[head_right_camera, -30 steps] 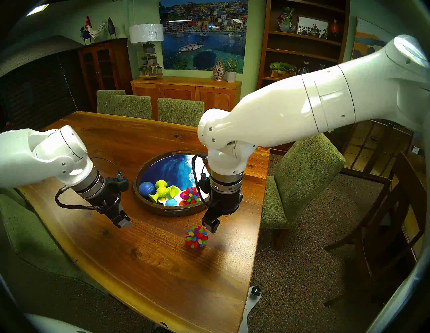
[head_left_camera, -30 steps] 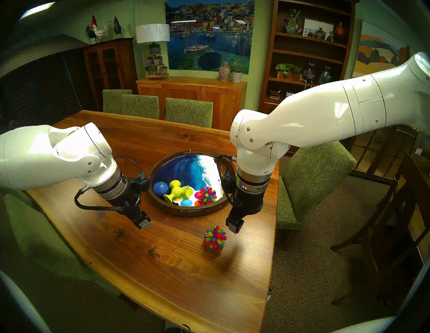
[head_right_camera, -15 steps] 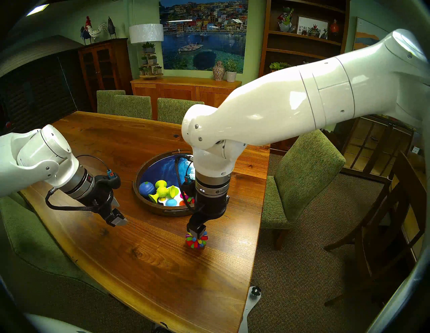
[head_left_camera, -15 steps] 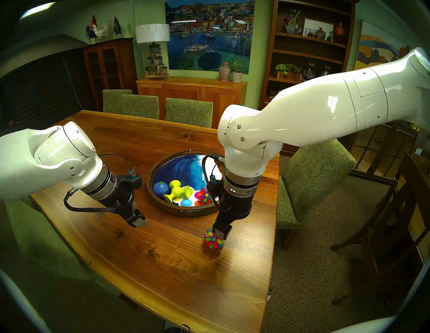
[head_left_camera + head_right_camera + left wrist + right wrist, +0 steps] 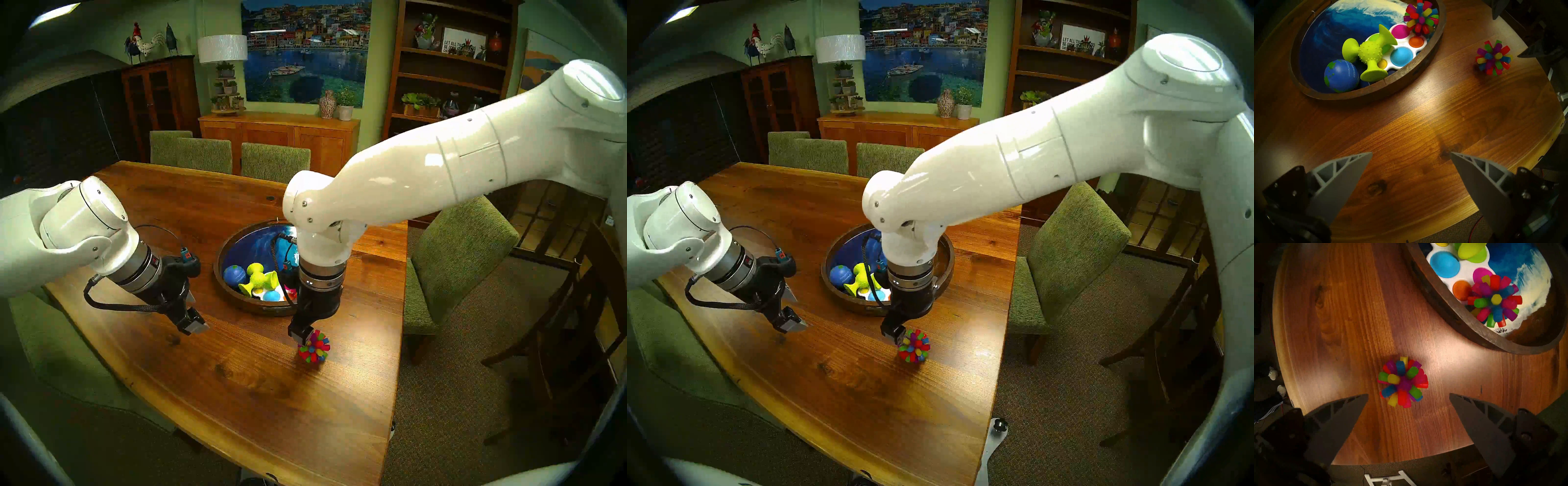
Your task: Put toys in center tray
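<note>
Right gripper (image 5: 1407, 396) spread wide above loose spiky ball (image 5: 1402, 382) on counter (image 5: 1349, 327), tray (image 5: 1449, 310) at two o'clock, left gripper (image 5: 1411, 153) wide, empty

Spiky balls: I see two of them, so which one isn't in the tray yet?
The spiky ball on the table, below the open right gripper. The other spiky ball already sits inside the tray.

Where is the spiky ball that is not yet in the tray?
The loose spiky ball lies on the wooden table, just outside the tray rim on the robot's right side, below the open right pincer.
</note>
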{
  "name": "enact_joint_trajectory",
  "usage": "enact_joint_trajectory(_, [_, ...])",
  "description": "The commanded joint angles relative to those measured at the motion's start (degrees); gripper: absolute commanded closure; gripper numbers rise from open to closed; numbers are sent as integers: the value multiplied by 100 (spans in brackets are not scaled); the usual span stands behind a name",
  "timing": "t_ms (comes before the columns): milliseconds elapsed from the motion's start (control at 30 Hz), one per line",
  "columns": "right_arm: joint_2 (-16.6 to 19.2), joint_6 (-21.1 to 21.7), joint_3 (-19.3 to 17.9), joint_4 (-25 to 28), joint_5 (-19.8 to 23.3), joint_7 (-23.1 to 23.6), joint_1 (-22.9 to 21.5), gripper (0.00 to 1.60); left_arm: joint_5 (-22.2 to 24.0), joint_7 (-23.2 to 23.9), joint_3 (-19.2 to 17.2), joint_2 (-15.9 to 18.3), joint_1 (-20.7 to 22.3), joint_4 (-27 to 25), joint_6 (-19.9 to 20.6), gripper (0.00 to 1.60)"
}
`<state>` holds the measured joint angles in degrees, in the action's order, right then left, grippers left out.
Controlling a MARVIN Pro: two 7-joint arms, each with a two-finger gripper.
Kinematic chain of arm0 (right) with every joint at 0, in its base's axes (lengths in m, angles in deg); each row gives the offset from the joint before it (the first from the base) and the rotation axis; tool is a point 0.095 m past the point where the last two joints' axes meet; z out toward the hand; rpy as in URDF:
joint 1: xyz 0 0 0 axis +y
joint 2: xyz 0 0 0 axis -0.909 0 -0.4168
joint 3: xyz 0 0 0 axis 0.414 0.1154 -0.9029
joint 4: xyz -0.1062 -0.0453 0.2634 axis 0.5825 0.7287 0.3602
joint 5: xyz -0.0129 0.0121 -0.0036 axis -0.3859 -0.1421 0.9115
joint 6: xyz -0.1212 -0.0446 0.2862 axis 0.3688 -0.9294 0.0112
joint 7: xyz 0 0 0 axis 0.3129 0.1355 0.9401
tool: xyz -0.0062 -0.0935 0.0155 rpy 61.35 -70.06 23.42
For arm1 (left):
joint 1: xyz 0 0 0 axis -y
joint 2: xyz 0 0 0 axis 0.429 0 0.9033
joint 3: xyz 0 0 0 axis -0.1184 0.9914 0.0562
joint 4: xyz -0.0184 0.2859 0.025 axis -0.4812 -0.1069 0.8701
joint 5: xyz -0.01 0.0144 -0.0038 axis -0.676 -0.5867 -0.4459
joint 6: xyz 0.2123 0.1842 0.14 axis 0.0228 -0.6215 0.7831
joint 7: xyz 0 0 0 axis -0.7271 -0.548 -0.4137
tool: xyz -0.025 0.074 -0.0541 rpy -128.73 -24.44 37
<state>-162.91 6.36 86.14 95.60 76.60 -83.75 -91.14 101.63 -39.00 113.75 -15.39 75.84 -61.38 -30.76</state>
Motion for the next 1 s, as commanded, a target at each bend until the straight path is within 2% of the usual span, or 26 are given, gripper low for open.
enact_joint_trajectory(0, [-295,128,38,-324,174,-34,132,0,-437,533,82,-1,546,50,-13,0])
enact_joint_trajectory(300, [-278,133,181,-350,336,-57,288,0,-1078,1317,400,1,946,95,-13,0])
enact_joint_trajectory(733, [-235,-266,270,-324,165,-26,738,0,-1708,2095,848,-16,1480,114,-13,0])
enact_joint_trajectory(767, [-227,-287,269,-319,146,-22,750,11,-1755,2152,896,-17,1536,112,-13,0])
enact_joint_trajectory(800, [-222,-301,269,-316,134,-20,757,58,-1780,2181,927,-18,1571,111,-13,0])
enact_joint_trajectory(867, [-208,-339,266,-305,107,-14,770,107,-1813,2216,1001,-22,1648,103,-13,0])
enact_joint_trajectory(900, [-197,-366,269,-288,96,-16,768,119,-1826,2229,1042,-26,1689,99,-13,0])
enact_joint_trajectory(933, [-189,-386,273,-273,95,-23,763,159,-1833,2236,1071,-29,1719,96,-13,0])
enact_joint_trajectory(967, [-170,-403,280,-248,92,-28,749,160,-1840,2243,1112,-34,1759,91,-13,0])
